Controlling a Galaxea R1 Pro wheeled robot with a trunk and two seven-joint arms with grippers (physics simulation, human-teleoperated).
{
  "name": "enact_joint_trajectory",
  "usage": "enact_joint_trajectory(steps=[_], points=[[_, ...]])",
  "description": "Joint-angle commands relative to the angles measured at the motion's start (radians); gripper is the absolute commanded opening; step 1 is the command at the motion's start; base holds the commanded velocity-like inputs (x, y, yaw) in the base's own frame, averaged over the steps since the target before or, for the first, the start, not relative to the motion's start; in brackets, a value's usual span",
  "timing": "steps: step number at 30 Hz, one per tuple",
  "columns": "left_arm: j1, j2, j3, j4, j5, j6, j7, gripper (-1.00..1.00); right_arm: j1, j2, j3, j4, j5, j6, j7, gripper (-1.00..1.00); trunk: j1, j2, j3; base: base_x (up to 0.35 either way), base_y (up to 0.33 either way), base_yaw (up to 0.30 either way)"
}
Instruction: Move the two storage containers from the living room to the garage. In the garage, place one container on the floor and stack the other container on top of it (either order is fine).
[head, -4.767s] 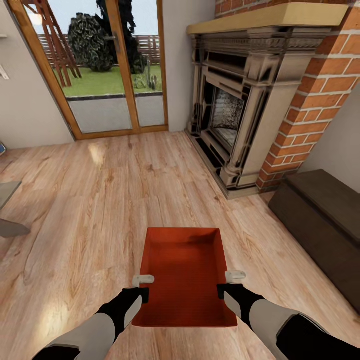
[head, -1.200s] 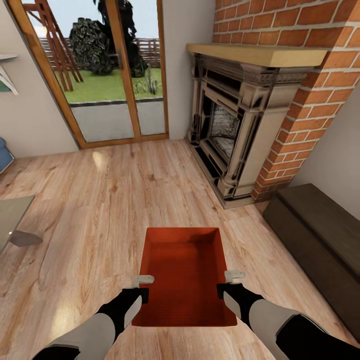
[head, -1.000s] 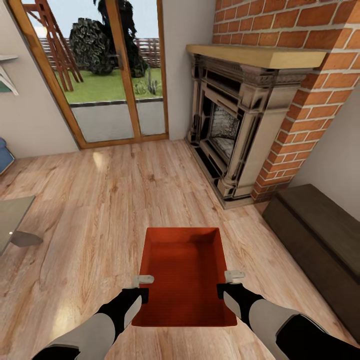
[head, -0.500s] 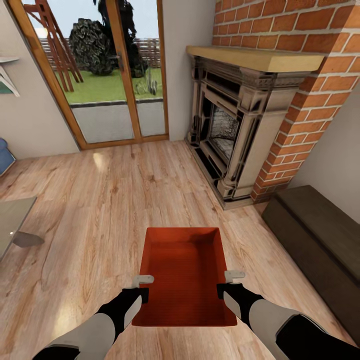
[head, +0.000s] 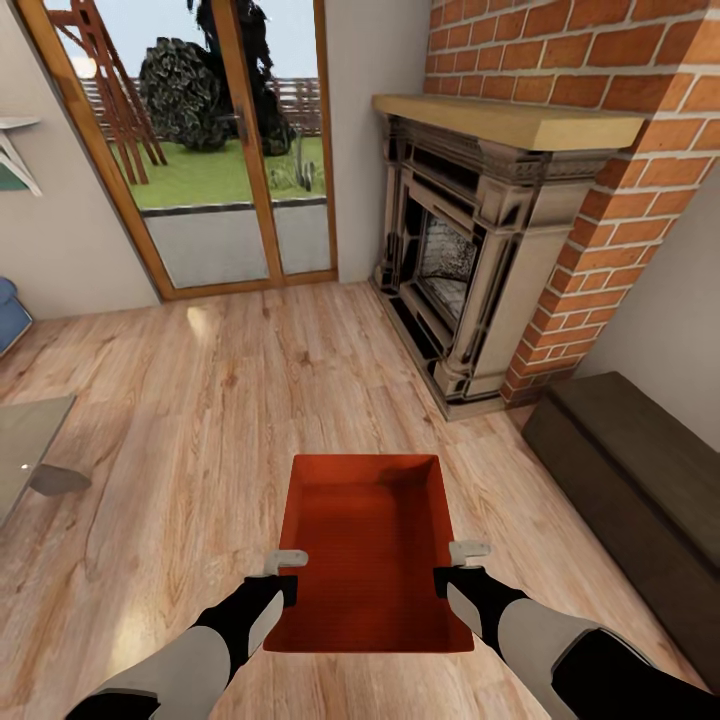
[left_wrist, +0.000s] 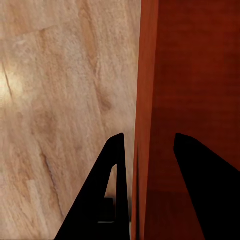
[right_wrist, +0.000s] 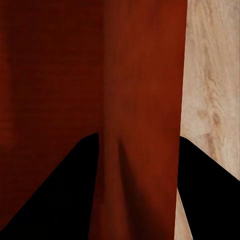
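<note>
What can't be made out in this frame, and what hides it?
- Second storage container: not among what these views take in.
- Underside of the held storage container: hidden by its own walls, head view.
- Left gripper and right gripper contact points: covered by the gripper fingers, wrist views.
- Dark-brown cabinet: cut off by the right edge, head view.

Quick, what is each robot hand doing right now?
Left gripper: shut on the left wall of the orange bin.
Right gripper: shut on the bin's right wall.

Head cam looks down-fwd; both wrist cams close on container (head: 368, 545) walls.
</note>
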Motion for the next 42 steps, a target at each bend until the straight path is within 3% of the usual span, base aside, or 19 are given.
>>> enact_joint_trajectory(steps=[1,22,28,42], points=[[0.000,-0.001,-0.001,-0.001,-0.005,0.007,0.005,-1.00,0.000,0.007,0.056,-0.003,-0.003,0.007,-0.006,-1.00,-0.004,0.006,0.002,0.000,0.000,0.000],[0.000,-0.001,-0.001,-0.001,-0.005,0.007,0.005,-1.00,0.000,0.008,0.057,-0.003,-0.002,0.008,-0.006,-1.00,-0.084,0.153,0.068,0.000,0.000,0.000],[0.000,-0.001,-0.001,-0.001,-0.005,0.007,0.005,-1.00,0.000,0.009,0.056,-0.003,0.030,0.009,-0.006,-1.00,-0.107,0.195,0.087,0.000,0.000,0.000],[0.000,-0.001,-0.001,-0.001,-0.006,0.007,0.005,-1.00,0.000,0.009,0.055,-0.003,0.035,0.007,-0.006,-1.00,-0.161,0.293,0.131,0.000,0.000,0.000]])
